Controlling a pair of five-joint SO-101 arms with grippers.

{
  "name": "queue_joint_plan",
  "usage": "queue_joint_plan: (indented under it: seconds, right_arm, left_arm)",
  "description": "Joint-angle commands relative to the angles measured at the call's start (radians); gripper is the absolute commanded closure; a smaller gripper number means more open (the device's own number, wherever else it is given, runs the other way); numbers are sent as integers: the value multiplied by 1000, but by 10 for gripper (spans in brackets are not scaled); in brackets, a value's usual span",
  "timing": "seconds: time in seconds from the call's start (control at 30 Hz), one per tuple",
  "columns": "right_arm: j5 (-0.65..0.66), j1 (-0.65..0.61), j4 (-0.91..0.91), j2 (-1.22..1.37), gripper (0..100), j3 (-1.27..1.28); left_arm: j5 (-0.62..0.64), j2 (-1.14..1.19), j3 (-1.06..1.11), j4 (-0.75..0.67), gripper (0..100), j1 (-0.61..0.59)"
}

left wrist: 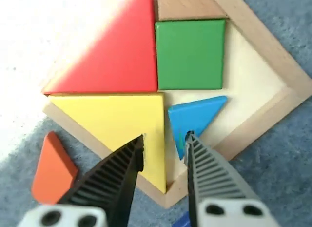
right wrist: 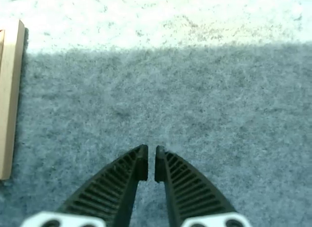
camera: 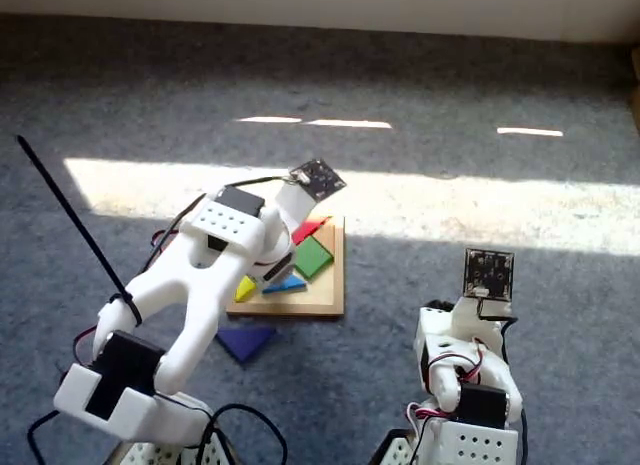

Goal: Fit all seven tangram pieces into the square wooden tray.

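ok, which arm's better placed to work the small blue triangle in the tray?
Left, I'd say. The left hand hangs open just over the blue triangle inside the tray; the right hand sits shut above carpet, off to the tray's side.

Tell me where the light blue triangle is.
In the left wrist view, the light blue triangle lies inside the wooden tray, beside the yellow triangle, just ahead of the left tool.

L arm (camera: 200,285) over tray (camera: 315,310) (carpet (camera: 400,275) beside)
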Motion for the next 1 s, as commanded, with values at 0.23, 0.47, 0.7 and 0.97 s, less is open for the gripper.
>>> queue_joint_plan:
  seconds: [0.23, 0.47, 0.7, 0.97]
  right_arm:
    - [-5, 10, -2, -8, 957, 140]
    - [-5, 12, -2, -8, 957, 140]
    - [-5, 12, -2, -8, 957, 140]
    - [-5, 12, -2, -8, 957, 140]
  left_arm:
    - [-2, -54, -25, 6, 845, -21]
    - [0, -44, 5, 5, 845, -1]
    - [0, -44, 113, -169, 845, -2]
    - [0, -42, 113, -236, 845, -8]
